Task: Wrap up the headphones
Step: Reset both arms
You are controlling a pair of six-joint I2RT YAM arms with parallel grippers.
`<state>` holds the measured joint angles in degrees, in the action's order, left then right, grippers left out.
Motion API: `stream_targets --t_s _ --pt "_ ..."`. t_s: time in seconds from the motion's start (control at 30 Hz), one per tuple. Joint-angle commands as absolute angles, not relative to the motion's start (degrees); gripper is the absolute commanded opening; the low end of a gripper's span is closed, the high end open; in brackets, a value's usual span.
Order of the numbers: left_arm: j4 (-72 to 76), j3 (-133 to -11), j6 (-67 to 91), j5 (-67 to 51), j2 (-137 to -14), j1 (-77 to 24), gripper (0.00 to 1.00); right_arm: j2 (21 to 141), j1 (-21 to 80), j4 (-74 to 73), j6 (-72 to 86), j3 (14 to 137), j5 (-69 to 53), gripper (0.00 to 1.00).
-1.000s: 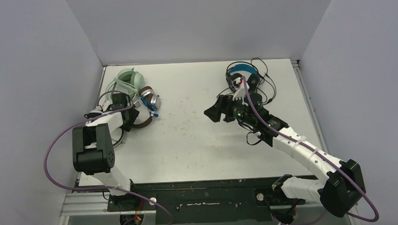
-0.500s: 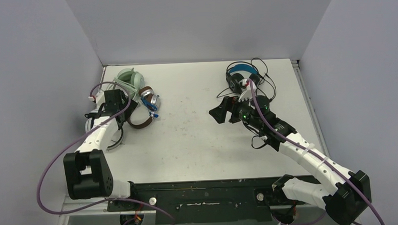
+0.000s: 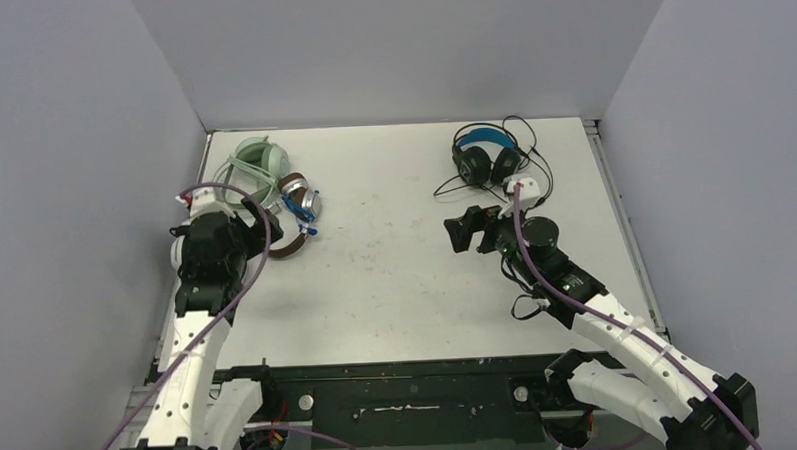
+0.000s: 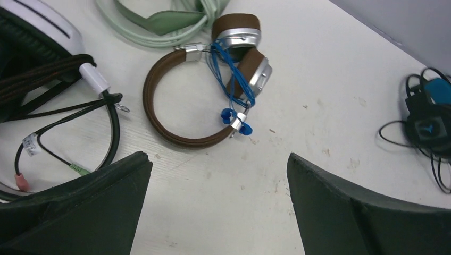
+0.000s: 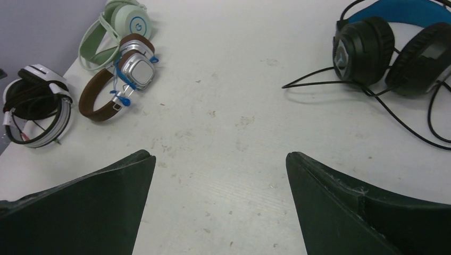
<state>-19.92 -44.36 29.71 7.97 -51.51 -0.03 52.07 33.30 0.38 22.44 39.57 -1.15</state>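
Observation:
Brown headphones (image 4: 175, 106) (image 3: 296, 214) lie at the left of the table, their blue cord wound round the cups. The mint green pair (image 3: 255, 158) (image 4: 159, 21) lies just behind them. The white, black-striped pair (image 5: 37, 106) (image 4: 42, 32) lies at the left edge, with a dark braided cord on it. My left gripper (image 4: 215, 159) (image 3: 237, 241) is open and empty, above bare table just short of the brown pair. The black headphones with the blue headband (image 3: 485, 152) (image 5: 393, 42) sit at the back right, their cord lying loose. My right gripper (image 5: 219, 156) (image 3: 467, 231) hovers open and empty, nearer than them.
Grey walls close the table (image 3: 396, 275) in on the left, back and right. The white pair's plugs and thin leads (image 4: 32, 149) trail by my left finger. A black mounting rail (image 3: 410, 385) runs along the near edge.
The left gripper has risen higher over the table. The left gripper opened and came away from the left group. The right gripper opened wider and moved to the right.

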Motion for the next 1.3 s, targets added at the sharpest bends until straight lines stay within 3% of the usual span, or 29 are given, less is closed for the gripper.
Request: stream_targets --t_s 0.0,0.13,0.5,0.7,0.93,1.27 --pt "-8.5 -37.0 22.5 1.5 -44.4 -2.7 0.97 47.3 32.8 13.8 17.2 33.3 5.1 1.0" --pt "-1.1 -31.5 19.8 -2.7 -40.6 -6.1 0.97 44.9 32.9 15.7 11.5 30.2 2.6 1.0" --pt "5.9 -27.8 21.3 10.4 -43.1 -18.8 0.97 46.6 32.3 15.2 8.8 28.5 7.9 1.0" --pt "7.9 -26.1 19.5 15.1 -43.9 -20.2 0.97 48.6 26.7 10.0 10.5 30.3 5.0 1.0" --pt "20.4 -17.2 18.3 23.3 -42.6 -20.1 0.97 48.7 12.9 17.7 12.6 24.9 -3.2 1.0" --pt "39.1 -8.7 8.5 35.9 -51.9 -19.7 0.97 47.6 11.3 36.2 6.0 15.0 4.3 1.0"
